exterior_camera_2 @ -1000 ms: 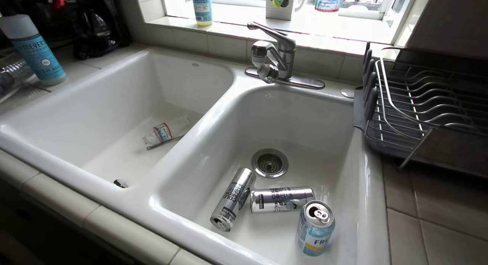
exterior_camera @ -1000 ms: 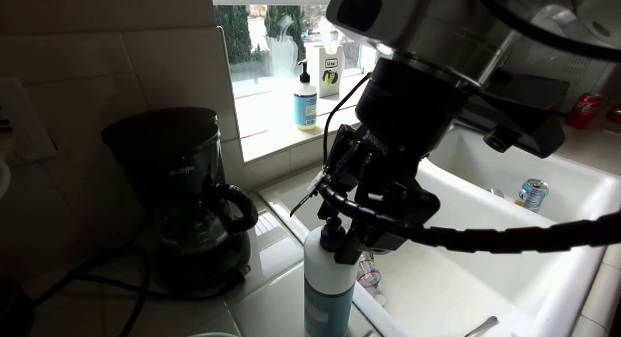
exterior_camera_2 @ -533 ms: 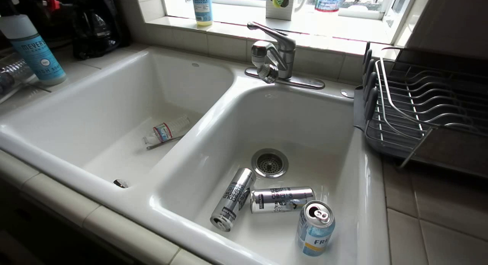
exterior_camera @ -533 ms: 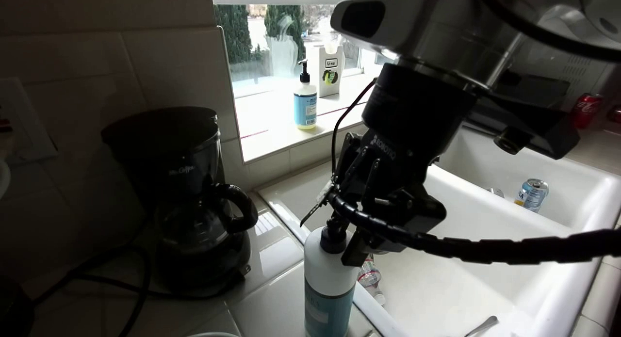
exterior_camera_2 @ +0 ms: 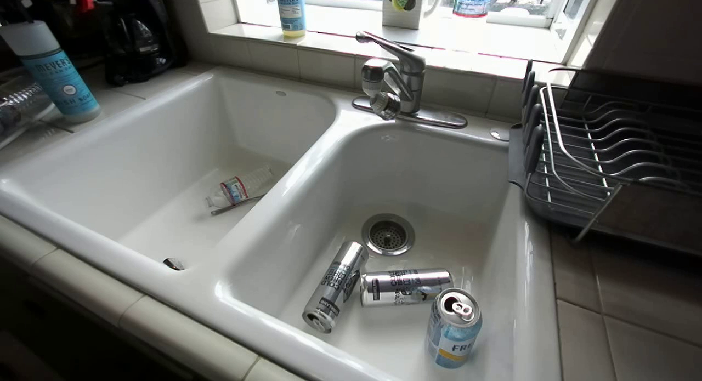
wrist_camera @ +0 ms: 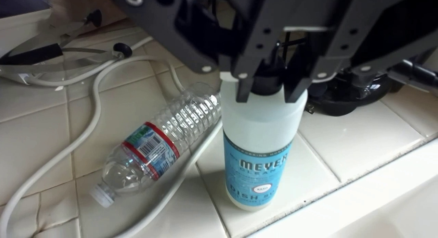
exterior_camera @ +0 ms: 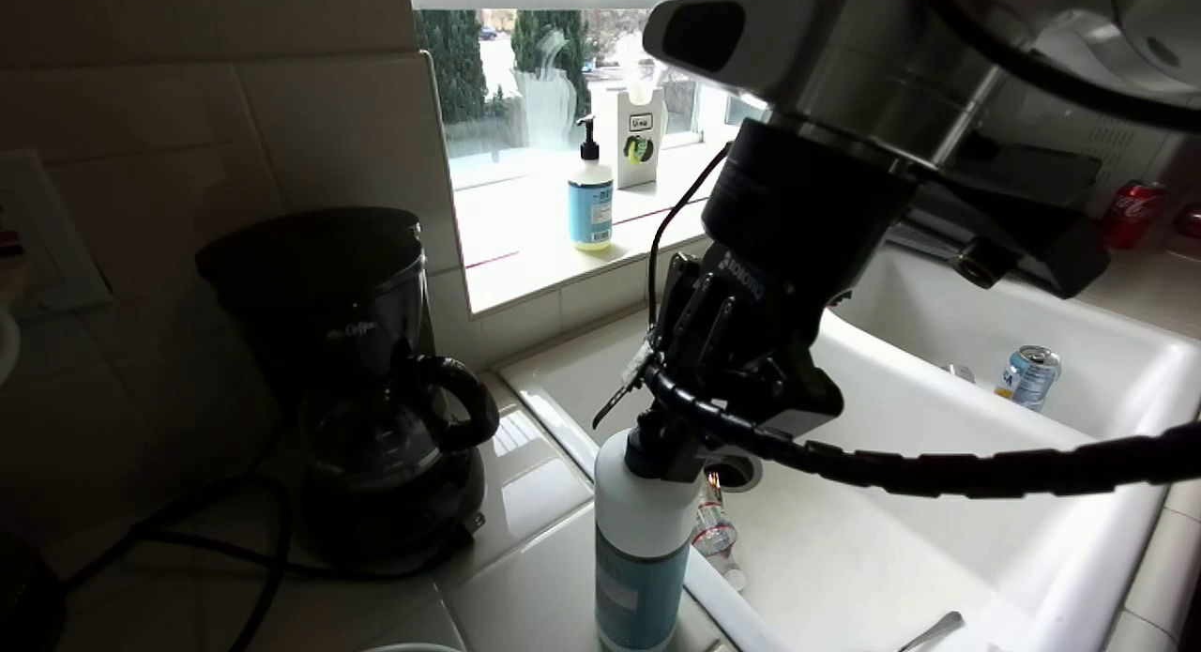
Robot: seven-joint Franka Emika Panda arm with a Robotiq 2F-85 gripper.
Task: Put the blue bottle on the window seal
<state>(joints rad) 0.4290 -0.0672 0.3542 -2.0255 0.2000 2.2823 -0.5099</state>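
You have the gripper [wrist_camera: 270, 90] narrowed onto the black collar [wrist_camera: 267, 85] of the Meyer's dish-soap bottle [wrist_camera: 260, 145], with dark fingers on both sides; it looks held, not merely straddled. The bottle is directly below your grip, its long axis near upright, while the gripper itself slants in. It is over the tiled counter [wrist_camera: 356, 135], close to the white double sink [exterior_camera_2: 277, 205]; whether its base bears on the tile, you can't tell. A clear water bottle [wrist_camera: 150, 150] lies on its side near it.

Farther out, in an exterior view, the Mr. Coffee maker [exterior_camera: 375, 380] stands on the counter to one side; the sink drops away opposite.

Beyond both is the window sill [exterior_camera: 525, 275], past the sink's back edge and higher than the counter. Your coming move likely turns on that step: raise the base above the sill first, then carry it across. A Meyer's pump bottle [exterior_camera: 590, 206] stands there, a fruit-printed carton [exterior_camera: 640, 141] farther along, so leave your load room beside them. With only the collar pinched, the lower end might swing.
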